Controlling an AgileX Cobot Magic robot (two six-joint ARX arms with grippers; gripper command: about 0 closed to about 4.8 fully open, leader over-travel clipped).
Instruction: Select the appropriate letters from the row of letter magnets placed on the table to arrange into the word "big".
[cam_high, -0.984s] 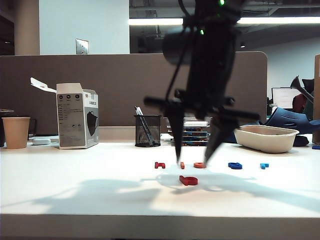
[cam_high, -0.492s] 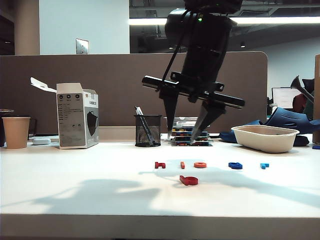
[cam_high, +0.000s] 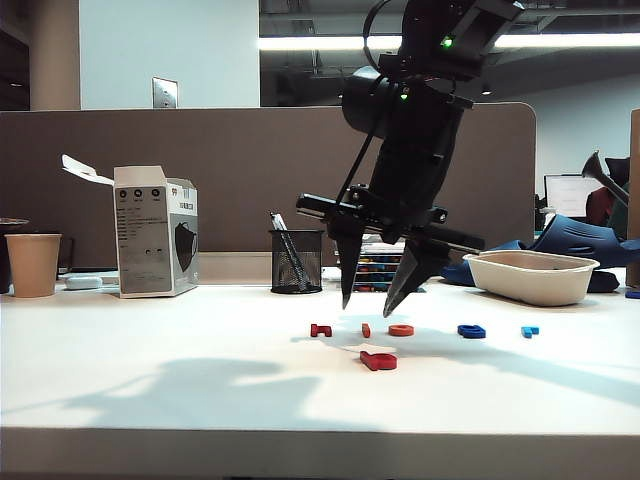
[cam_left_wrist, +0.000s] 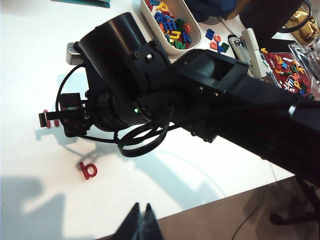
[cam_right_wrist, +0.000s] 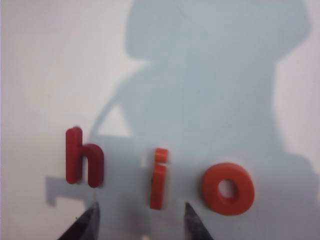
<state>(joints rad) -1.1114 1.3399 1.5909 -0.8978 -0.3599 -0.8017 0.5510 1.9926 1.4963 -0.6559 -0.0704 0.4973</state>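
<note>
Exterior view, nearest first: the dark red b (cam_high: 378, 360) lies alone in front of the row on the white surface (cam_high: 150, 380), so one letter of "big" is placed. My right jaws (cam_high: 378, 297) hang open and empty above the orange-red i (cam_right_wrist: 158, 178), between the h (cam_right_wrist: 82, 157) and orange o (cam_right_wrist: 228, 188); the blue g (cam_high: 471, 331) waits. My left jaws (cam_left_wrist: 140, 226) look closed, and the pen cup (cam_high: 296, 261) and tray (cam_high: 530, 276) behind block nothing.

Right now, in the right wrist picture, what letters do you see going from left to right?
Dark red h → orange-red i → orange o, all lying flat on the white table.
</note>
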